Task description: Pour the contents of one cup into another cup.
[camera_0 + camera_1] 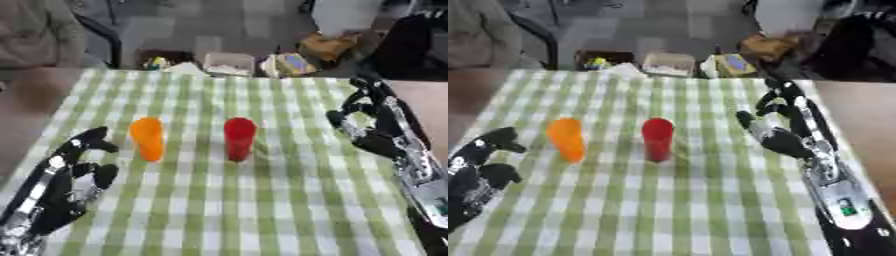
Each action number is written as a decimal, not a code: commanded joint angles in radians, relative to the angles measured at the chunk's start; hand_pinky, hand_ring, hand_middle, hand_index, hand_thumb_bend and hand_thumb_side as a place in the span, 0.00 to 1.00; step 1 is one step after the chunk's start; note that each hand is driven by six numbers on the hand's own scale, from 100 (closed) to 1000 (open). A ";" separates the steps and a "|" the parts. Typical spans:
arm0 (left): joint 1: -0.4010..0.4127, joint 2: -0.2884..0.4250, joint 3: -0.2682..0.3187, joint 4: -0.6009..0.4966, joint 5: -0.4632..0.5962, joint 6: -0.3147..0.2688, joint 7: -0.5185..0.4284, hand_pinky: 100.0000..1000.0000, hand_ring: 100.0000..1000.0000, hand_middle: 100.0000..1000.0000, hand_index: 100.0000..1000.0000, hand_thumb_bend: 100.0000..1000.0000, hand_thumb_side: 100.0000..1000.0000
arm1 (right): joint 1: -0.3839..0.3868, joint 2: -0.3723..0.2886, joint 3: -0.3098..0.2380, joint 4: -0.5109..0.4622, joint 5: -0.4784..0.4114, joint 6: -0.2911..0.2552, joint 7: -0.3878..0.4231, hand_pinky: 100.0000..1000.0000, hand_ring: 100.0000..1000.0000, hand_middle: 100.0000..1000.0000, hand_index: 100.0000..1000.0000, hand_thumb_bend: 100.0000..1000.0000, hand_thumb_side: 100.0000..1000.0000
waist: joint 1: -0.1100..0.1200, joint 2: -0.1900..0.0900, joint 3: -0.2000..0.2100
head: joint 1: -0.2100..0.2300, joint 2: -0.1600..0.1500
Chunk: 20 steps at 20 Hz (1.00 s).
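Hovering at the right side of the table, the right hand (785,137) has its fingers spread and slightly curved, holding nothing, its palm turned toward the red cup (657,139), from which it stands apart with bare cloth between them. That cup stands upright near the middle of the green-and-white checked tablecloth (262,210); just to its left, with a gap between the two, stands the orange cup (148,138), also upright. Further left, near the lower corner, the left hand (74,172) hovers with fingers relaxed and raised, empty as well, close to the orange cup but not touching it. Neither cup is held, so the task appears to be at its very start: the approach for a first grasp, most likely by the right hand on the red cup, though the left hand is just as near its own cup. What either cup contains cannot be seen from here. The next move would call for bringing the spread fingers around the cup's side, keeping the cup upright while closing, since a sideways nudge could tip it toward its neighbour. Beyond the table's far edge lie boxes and clutter on the floor, which play no part.
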 commanded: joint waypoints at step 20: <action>-0.136 0.031 -0.022 0.267 -0.083 0.010 0.336 0.46 1.00 0.71 0.95 0.48 0.53 | -0.015 -0.016 -0.002 -0.019 -0.007 -0.002 0.004 0.52 0.96 0.41 0.95 0.42 0.27 | 0.001 -0.020 -0.009 | 0.005 -0.006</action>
